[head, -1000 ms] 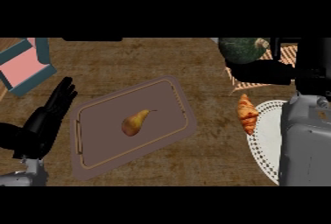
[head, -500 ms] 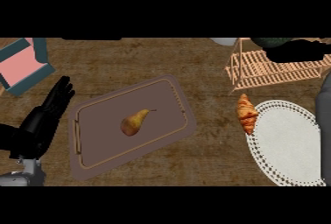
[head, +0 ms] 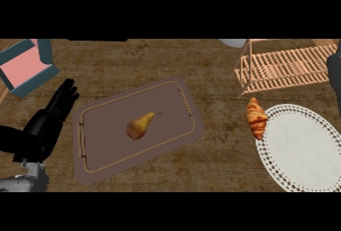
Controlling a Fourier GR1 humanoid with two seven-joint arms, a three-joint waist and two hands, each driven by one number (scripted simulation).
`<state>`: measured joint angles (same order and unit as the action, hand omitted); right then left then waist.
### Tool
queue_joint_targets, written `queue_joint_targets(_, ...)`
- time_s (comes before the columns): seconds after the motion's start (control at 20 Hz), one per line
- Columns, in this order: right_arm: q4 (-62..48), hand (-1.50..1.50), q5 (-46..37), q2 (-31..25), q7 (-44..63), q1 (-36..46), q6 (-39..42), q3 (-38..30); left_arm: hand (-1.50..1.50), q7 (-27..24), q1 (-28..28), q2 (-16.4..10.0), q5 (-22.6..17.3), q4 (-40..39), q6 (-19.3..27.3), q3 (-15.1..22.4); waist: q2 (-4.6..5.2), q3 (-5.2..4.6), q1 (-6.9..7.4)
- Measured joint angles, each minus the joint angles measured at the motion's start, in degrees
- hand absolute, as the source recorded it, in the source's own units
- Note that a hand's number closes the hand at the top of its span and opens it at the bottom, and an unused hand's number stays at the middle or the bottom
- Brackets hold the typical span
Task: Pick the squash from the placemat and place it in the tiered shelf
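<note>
The wooden tiered shelf (head: 286, 67) stands at the back right, and no squash shows on its slats or anywhere else. In front of it lies the white lace placemat (head: 300, 151), with nothing on its middle. At the right edge beside the shelf is a dark sliver of my right arm (head: 335, 67); the hand is out of view. My left hand (head: 50, 117) rests open at the left edge, fingers straight, just left of the brown tray.
A brown tray (head: 106, 155) in the middle holds a yellow-brown pear (head: 140, 127). A croissant (head: 255, 118) lies on the placemat's left edge. A teal-and-pink box (head: 26, 65) sits at the back left. A pale object (head: 233, 43) shows at the top.
My right arm, which filled the right side with a dark green squash by the shelf, has pulled off to the right. The squash no longer shows. The left hand has stayed put.
</note>
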<state>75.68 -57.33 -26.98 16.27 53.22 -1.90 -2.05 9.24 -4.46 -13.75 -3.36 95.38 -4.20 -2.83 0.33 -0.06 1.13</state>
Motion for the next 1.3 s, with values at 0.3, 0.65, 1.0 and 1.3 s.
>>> queue_joint_targets(0.3, -9.08, 1.5, 4.34, 0.63, -9.11, 5.45, -2.38, -2.7, 0.0, 0.7, -0.73, 0.62, 0.62, -0.09, 0.37, -0.05, -0.08, 0.04, -0.09)
queue_joint_targets(0.65, -19.13, 1.5, 4.52, -1.01, -16.57, 8.6, 3.73, -0.62, 0.0, 2.02, -0.59, 0.86, 0.79, 1.46, 0.31, -0.05, -0.11, 0.04, -0.06)
queue_joint_targets(1.0, -27.36, 1.5, 3.1, -1.7, -23.19, 7.34, 5.76, 0.85, 0.0, 1.09, -1.03, 1.29, 1.39, 0.38, 0.1, -0.29, -0.09, 0.05, -0.29)
queue_joint_targets(1.3, -31.73, 1.5, 1.59, -2.38, -20.23, 7.02, 1.43, -1.97, 0.0, 1.63, -0.29, 1.24, 1.04, 1.37, -0.56, -0.8, -0.12, 0.07, -0.3)
